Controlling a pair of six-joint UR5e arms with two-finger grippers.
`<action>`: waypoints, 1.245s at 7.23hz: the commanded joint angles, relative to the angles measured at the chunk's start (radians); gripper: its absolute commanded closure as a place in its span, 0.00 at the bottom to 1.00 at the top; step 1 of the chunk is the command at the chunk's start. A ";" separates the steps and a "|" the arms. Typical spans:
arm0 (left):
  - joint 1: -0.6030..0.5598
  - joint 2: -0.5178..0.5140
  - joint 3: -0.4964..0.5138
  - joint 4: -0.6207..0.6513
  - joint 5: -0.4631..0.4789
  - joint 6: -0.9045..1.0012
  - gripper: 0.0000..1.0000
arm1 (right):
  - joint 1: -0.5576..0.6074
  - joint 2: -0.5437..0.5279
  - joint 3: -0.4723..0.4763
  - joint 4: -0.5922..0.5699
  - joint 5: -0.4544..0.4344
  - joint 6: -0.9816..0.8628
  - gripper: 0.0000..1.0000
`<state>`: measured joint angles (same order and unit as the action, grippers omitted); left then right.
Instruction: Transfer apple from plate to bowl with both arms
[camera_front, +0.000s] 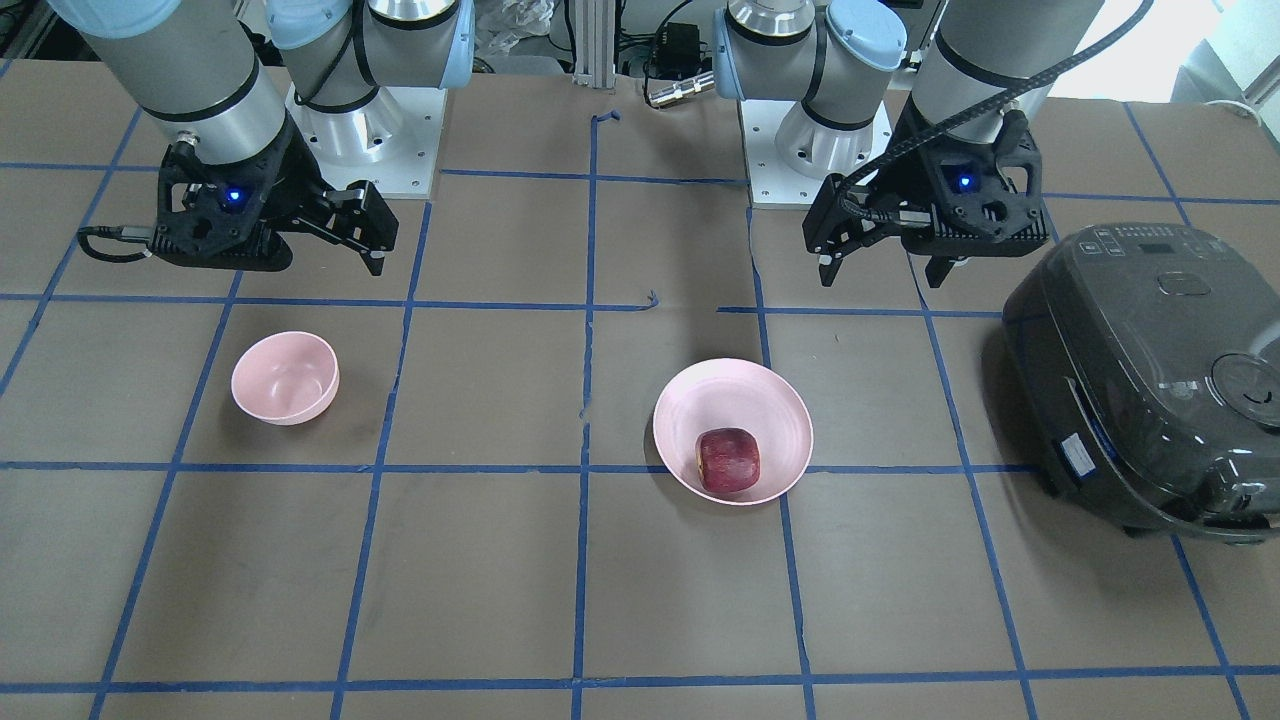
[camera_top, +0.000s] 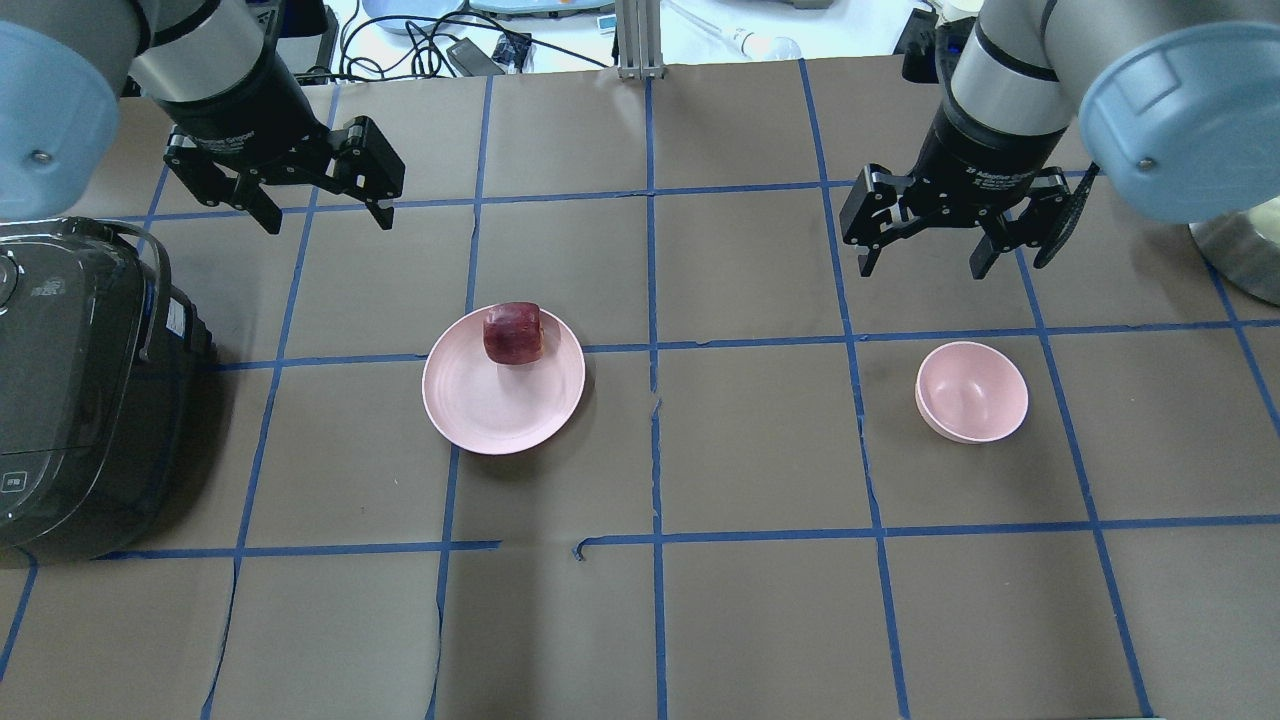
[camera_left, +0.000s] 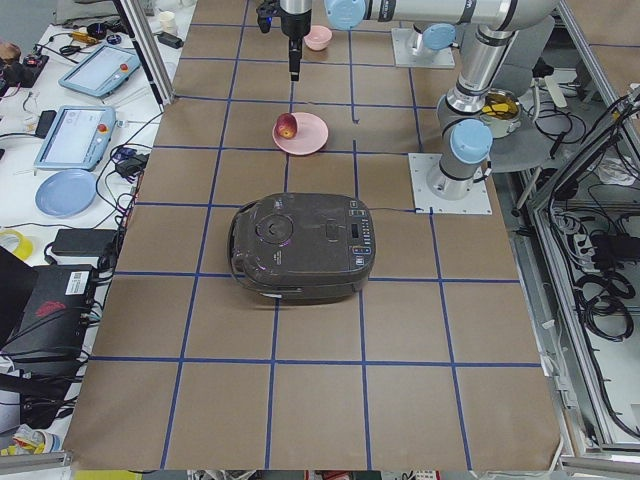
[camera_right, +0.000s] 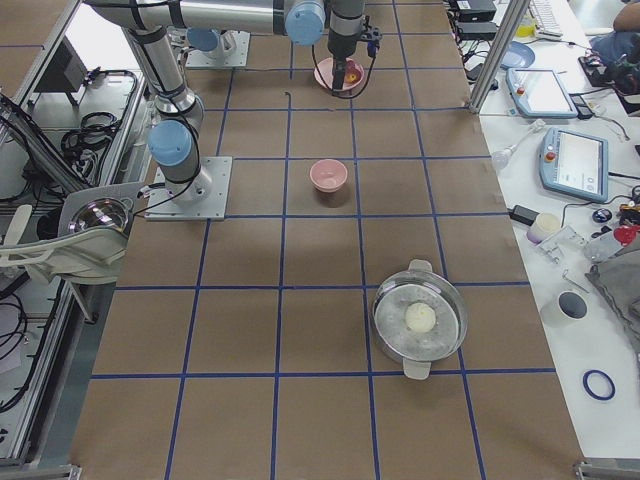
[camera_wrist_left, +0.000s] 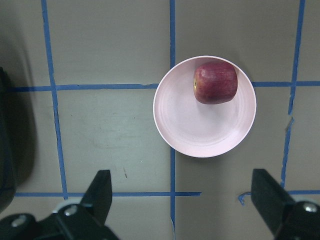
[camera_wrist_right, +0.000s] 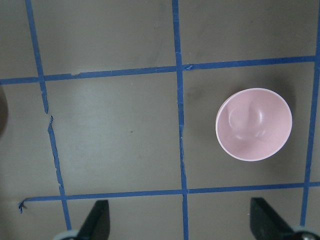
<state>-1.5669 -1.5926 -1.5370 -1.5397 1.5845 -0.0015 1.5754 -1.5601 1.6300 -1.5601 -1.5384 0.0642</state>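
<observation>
The dark red apple (camera_top: 513, 333) lies on the far edge of the pale pink plate (camera_top: 490, 405), left of the table's middle. It also shows in the left wrist view (camera_wrist_left: 215, 82) on the plate (camera_wrist_left: 200, 125). My left gripper (camera_top: 328, 222) hangs open and empty above the table, beyond the plate and to its left. The small pink bowl (camera_top: 972, 392) stands empty on the right; the right wrist view shows the bowl (camera_wrist_right: 253, 124) too. My right gripper (camera_top: 922, 270) hangs open and empty just beyond the bowl.
A dark grey rice cooker (camera_top: 70, 390) with its lid shut stands on the left part of the table, close to the plate's left. A metal pot (camera_right: 420, 320) holding a white ball sits beyond the bowl on the right end. Blue tape lines grid the brown table.
</observation>
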 joint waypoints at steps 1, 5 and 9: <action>-0.002 -0.007 0.000 0.001 -0.003 0.000 0.00 | 0.000 0.000 0.001 -0.002 -0.002 0.000 0.00; -0.010 -0.085 -0.040 0.102 -0.012 -0.052 0.00 | 0.000 0.000 0.001 -0.005 -0.003 0.016 0.00; -0.104 -0.220 -0.170 0.367 -0.011 -0.146 0.03 | -0.035 0.021 0.001 -0.059 -0.015 -0.018 0.00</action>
<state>-1.6526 -1.7715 -1.6641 -1.2621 1.5742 -0.1314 1.5610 -1.5535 1.6306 -1.5789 -1.5465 0.0651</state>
